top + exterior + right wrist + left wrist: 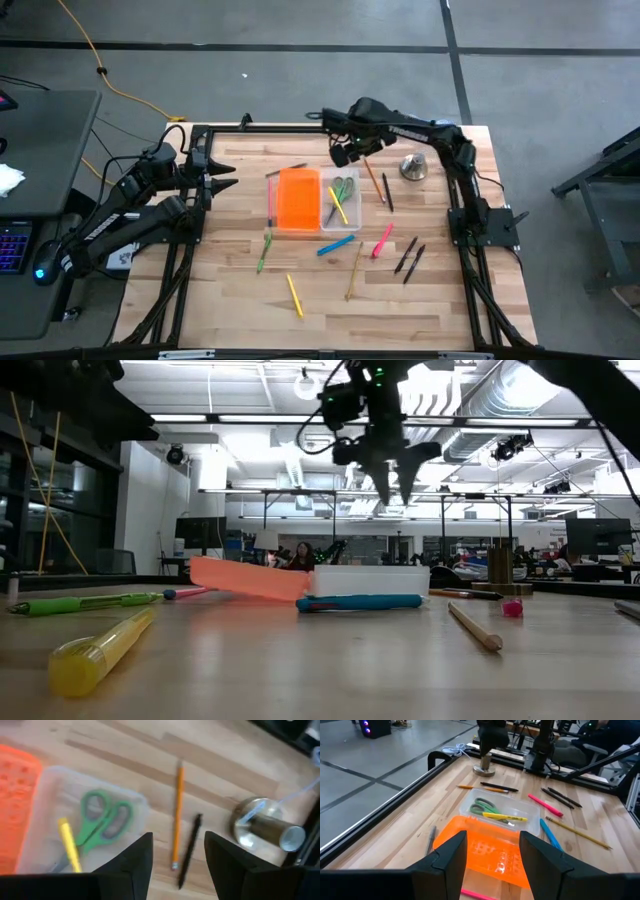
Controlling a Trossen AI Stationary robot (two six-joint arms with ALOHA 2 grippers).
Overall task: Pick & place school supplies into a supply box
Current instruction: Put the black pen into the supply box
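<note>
The supply box lies open mid-table: its orange half [298, 200] sits beside its clear tray [340, 203]. Green scissors [102, 820] and a yellow marker [69, 845] lie in the tray. My right gripper [177, 855] hangs open above the table just past the tray's far right corner, pointing down, with nothing between its fingers. An orange pencil [176, 815] and a black pen [190, 850] lie flat on the wood below it. My left gripper [492, 855] waits open at the table's left edge, aimed at the box.
A silver bell-shaped object [413, 166] stands at the far right. Loose on the wood nearer the front lie a blue marker [336, 245], pink marker [382, 241], two black pens [408, 258], tan pencil [355, 270], green pen [264, 252] and yellow marker [294, 295].
</note>
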